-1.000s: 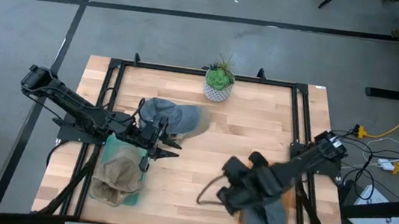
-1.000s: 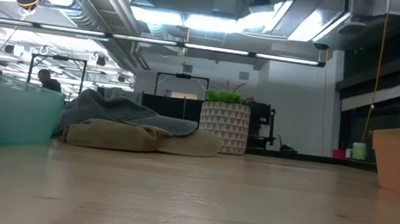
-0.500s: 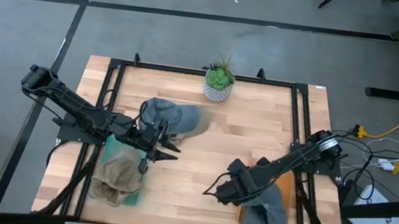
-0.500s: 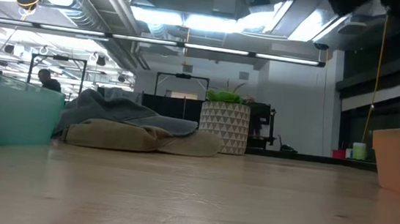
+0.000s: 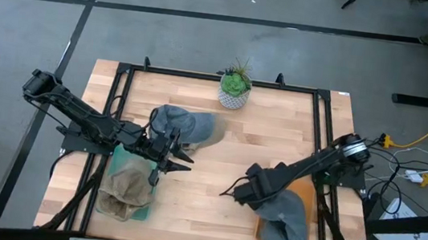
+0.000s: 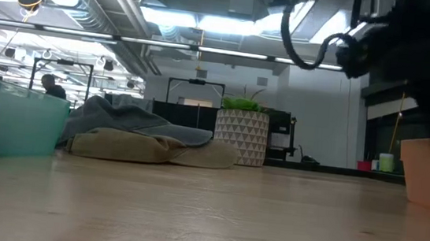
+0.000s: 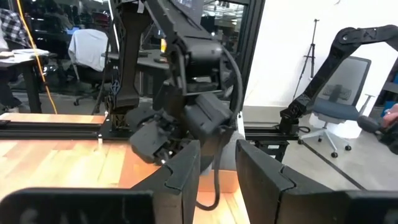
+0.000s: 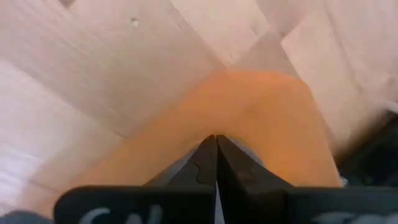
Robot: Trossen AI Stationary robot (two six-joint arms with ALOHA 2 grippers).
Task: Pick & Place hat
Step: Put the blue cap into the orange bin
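**Operator:** Looking straight down, I have two hats left loose on the tabletop [image 5: 214, 193]: a grey hat on top of a tan one [image 5: 185, 124], lying toward the far edge, just beside the plant pot [image 5: 234, 91]. The pile's long axis runs across the tabletop, grey hat toward my left arm's side, tan hat toward the pot.

**Second:** And the pincers?

**Operator:** My left pincer [image 5: 178, 159] sits just on the near side of those hats, pointing toward the middle of the tabletop rather than at them. In the left wrist view the fingers [image 7: 186, 174] stand partly apart with nothing between them. My right pincer [image 5: 231, 193] hangs over the orange tray [image 5: 303, 196], and the right wrist view shows its fingers [image 8: 205, 163] pressed together on nothing.

**Second:** What about the other hats?

**Operator:** A tan hat [image 5: 125, 191] lies in the teal tray [image 5: 119, 154] on the left, and a grey hat [image 5: 288, 217] lies in the orange tray on the right.

**Second:** So which arm goes?

**Operator:** I judge the left. The hats lie just beyond that pincer, while my right one is well apart from them across the middle. I'd turn the left pincer toward the far edge and close across the grey hat's short width.
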